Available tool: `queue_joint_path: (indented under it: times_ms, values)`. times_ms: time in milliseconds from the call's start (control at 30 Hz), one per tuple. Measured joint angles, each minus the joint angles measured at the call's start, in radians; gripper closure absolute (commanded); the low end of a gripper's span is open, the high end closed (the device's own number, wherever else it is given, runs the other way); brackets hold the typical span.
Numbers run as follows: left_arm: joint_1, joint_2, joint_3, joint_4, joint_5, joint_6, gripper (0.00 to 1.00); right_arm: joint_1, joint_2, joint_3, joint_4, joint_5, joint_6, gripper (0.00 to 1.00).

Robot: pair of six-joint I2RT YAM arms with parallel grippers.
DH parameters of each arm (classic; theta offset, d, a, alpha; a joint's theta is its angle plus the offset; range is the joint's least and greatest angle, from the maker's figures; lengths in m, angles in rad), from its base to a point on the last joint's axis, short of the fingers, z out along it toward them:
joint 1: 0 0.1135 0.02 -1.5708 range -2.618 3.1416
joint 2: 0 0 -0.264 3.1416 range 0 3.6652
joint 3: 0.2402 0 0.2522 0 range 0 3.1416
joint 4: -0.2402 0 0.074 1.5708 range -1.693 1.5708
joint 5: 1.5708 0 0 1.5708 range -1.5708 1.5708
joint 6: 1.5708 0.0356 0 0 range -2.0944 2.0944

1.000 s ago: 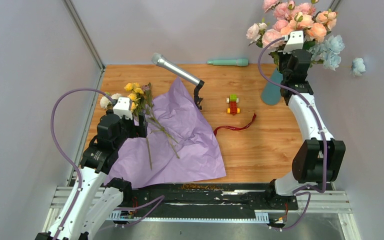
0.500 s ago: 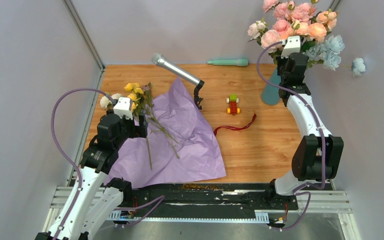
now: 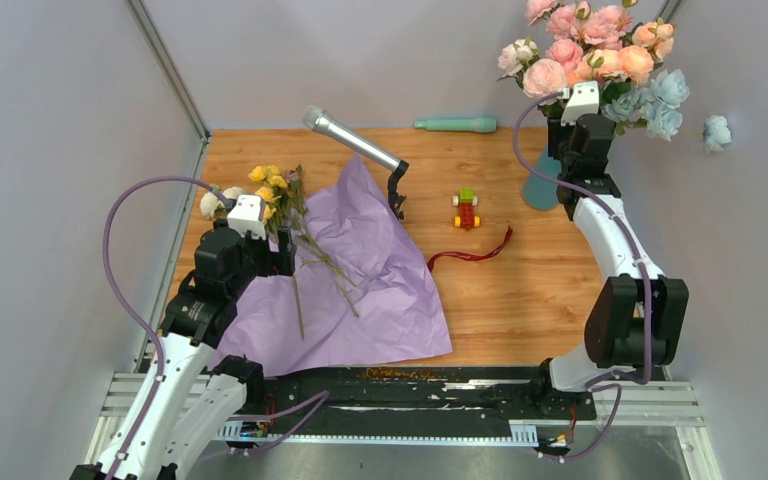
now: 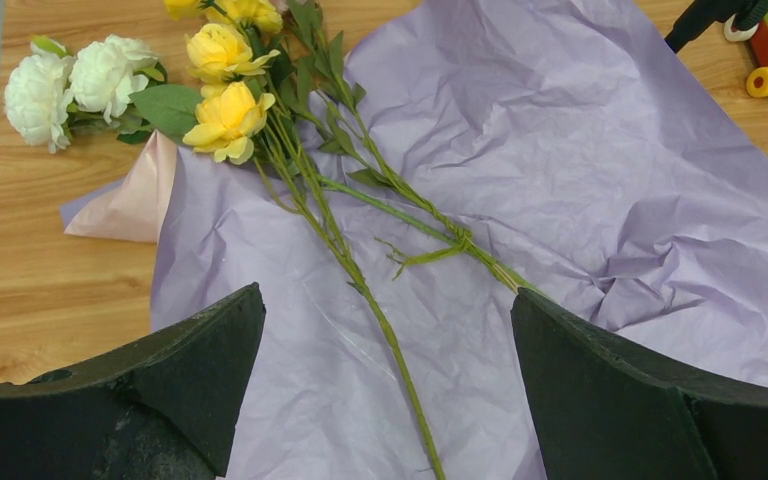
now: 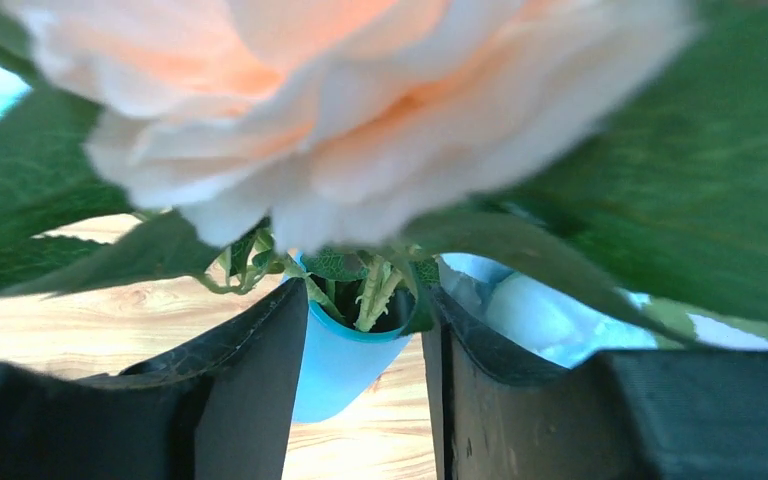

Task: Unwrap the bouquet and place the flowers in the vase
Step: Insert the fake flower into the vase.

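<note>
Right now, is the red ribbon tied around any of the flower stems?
No, the ribbon lies loose on the table, apart from the stems on the purple paper.

Lab test booth: grey panels (image 3: 50, 200), aluminium rail (image 3: 675, 408).

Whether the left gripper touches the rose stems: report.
Apart. Left wrist view: the left gripper is open, the stems lying between its fingers, clear of both.

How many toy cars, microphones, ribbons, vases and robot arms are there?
Toy car: 1
Microphone: 1
Ribbon: 1
Vase: 1
Robot arms: 2
Total: 6
</note>
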Motion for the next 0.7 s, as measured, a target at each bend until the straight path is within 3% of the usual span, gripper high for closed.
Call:
queue_joint_path:
  times_ms: [400,700]
  values:
    - [0.0,-0.006,-0.002,0.001,0.007,0.002,0.01,0.0,-0.222,-0.127,0.023,-0.018,0.098,0.3]
    - [0.0,-0.015,-0.015,0.005,0.035,-0.038,0.04,0.0,-0.49,-0.289,-0.072,-0.095,0.291,0.25]
